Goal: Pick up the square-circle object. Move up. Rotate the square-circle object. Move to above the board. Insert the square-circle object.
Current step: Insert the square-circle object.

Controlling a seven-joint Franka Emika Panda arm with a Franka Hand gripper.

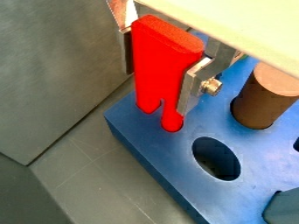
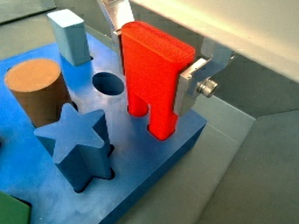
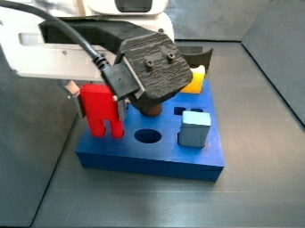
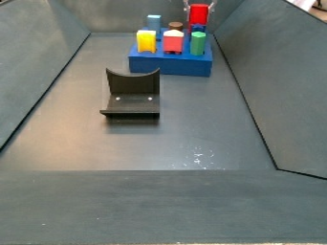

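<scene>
The square-circle object (image 1: pixel 159 66) is a bright red flat block held upright, its two short legs pointing down. My gripper (image 1: pixel 162 59) is shut on it, with a silver finger (image 2: pixel 191 77) on each narrow edge. In both wrist views the legs hang over a corner of the blue board (image 1: pixel 176 179), their tips at or just above its top. I cannot tell whether they have entered any hole. In a side view the square-circle object (image 3: pixel 100 111) stands over the near left corner of the board (image 3: pixel 149 156), under my gripper (image 3: pixel 110 96). The far side view shows the object (image 4: pixel 198 13) at the board's (image 4: pixel 173 65) back right corner.
On the board stand a brown cylinder (image 2: pixel 38 89), a blue star peg (image 2: pixel 77 140), a light blue square peg (image 3: pixel 194 127) and a yellow piece (image 3: pixel 195 80). A round hole (image 1: pixel 216 157) lies open beside the legs. The fixture (image 4: pixel 130 94) stands on the grey floor in front of the board.
</scene>
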